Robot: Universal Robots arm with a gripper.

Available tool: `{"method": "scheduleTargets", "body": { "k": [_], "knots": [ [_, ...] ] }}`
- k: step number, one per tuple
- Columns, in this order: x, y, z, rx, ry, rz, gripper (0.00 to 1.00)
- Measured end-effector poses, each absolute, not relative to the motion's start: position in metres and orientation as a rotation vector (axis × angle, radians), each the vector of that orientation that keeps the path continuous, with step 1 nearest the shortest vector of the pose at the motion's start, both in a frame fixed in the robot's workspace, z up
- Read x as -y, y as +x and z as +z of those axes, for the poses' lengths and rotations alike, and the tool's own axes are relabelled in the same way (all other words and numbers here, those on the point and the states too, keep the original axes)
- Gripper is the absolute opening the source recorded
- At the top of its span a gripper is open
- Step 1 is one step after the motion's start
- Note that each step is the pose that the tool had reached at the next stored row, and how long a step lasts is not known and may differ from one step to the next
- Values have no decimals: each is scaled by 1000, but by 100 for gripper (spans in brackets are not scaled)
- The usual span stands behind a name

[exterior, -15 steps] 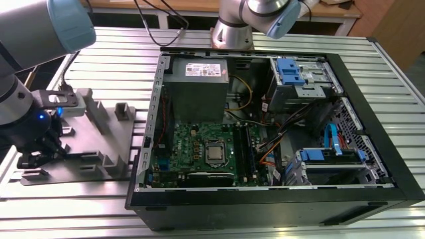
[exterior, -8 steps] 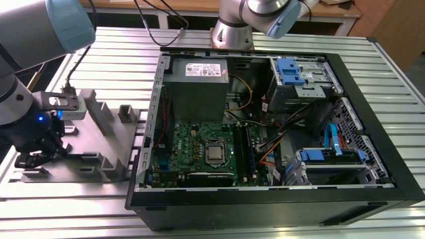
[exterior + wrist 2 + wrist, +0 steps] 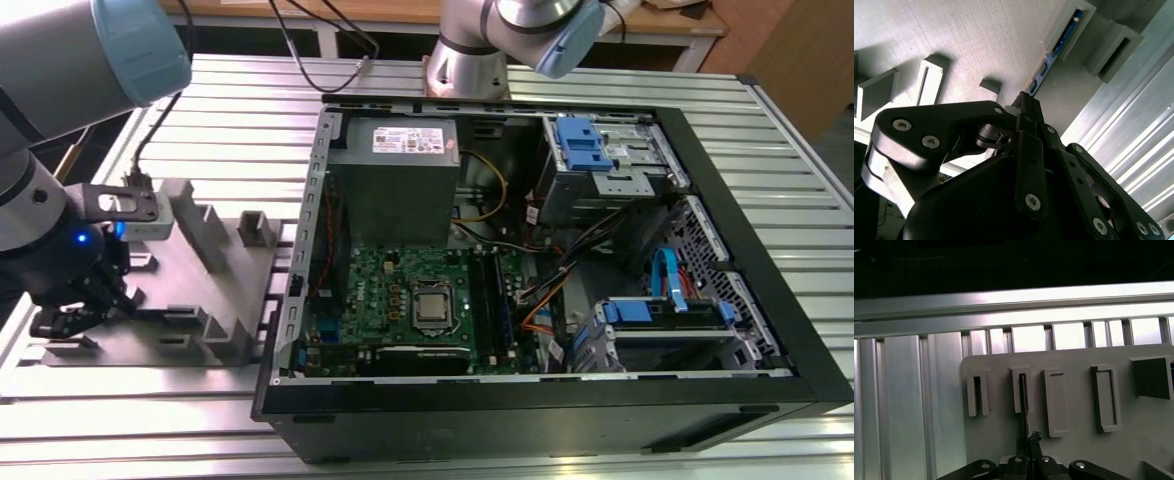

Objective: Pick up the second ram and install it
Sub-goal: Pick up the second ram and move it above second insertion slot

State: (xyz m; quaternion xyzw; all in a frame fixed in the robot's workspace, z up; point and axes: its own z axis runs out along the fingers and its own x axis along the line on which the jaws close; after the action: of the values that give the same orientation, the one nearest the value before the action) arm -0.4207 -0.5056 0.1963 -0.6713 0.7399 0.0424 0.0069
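Shut at one end of the second ram, a single thin dark stick on edge, the end effector is beside it where it runs ahead into a slot of the grey tray on the bench. Five upright blocks stand ahead of the end effector in the first wrist view. The second wrist view shows the stick's blue face, and the exterior view shows one open computer case beyond the tray.

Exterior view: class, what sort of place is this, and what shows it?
Probably a robotics assembly bench: an open computer case lies on a slatted metal table, beside a grey tray.
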Motion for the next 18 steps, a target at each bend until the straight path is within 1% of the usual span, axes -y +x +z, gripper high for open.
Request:
{"method": "scheduleTargets", "body": {
  "k": [18],
  "knots": [
    [506,-421,199,-2289,-2129,133,9]
  ]
}}
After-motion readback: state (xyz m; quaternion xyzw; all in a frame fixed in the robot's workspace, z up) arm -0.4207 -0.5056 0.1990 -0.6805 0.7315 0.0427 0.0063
